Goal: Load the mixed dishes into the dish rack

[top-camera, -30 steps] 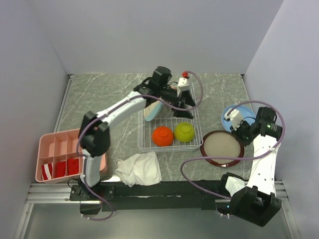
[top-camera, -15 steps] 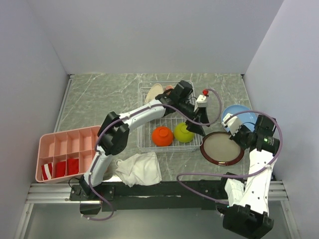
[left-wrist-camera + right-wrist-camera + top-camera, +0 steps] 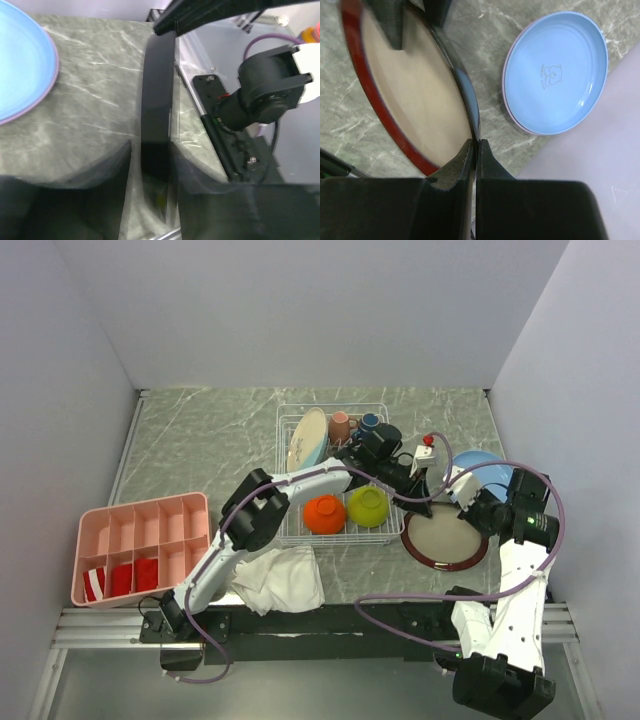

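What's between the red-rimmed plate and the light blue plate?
Only bare marble tabletop; the right wrist view shows the gap between the red-rimmed plate and light-blue plate.

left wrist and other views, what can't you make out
- left wrist: left gripper fingers blurred, open or shut unclear
- top external: its tips hidden by its own wrist
- right wrist: red-rimmed plate cut off by top edge
- left wrist: light-blue plate cut off by left edge

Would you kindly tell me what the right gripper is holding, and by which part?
The right gripper pinches the large round cream plate with a dark-red rim by that rim, on the side facing the light-blue plate.
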You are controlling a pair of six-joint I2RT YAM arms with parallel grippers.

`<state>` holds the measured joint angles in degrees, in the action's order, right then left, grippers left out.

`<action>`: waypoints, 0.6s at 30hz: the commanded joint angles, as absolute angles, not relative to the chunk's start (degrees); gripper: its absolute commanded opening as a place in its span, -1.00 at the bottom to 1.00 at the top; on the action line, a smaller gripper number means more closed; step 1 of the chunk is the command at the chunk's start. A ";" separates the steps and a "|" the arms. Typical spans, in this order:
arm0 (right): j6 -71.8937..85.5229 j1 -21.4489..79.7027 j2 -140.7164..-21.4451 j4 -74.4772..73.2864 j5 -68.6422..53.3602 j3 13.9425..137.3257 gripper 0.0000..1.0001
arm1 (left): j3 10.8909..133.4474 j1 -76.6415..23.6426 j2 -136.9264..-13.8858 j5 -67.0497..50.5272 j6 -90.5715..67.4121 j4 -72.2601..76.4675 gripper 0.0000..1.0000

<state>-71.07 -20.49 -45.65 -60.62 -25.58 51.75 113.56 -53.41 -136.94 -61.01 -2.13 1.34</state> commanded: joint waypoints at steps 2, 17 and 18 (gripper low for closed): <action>-69.00 -18.46 -44.91 -59.24 -29.01 56.42 -1.00 | 117.16 -53.88 -137.55 -57.66 -6.41 8.70 -0.84; -58.45 -22.32 -57.47 -65.74 -29.35 60.91 0.25 | 115.23 -54.32 -135.88 -55.37 -12.48 19.68 -0.98; -58.36 -22.50 -58.09 -66.61 -29.44 61.08 0.25 | 114.96 -54.32 -135.70 -55.37 -13.00 21.34 -0.98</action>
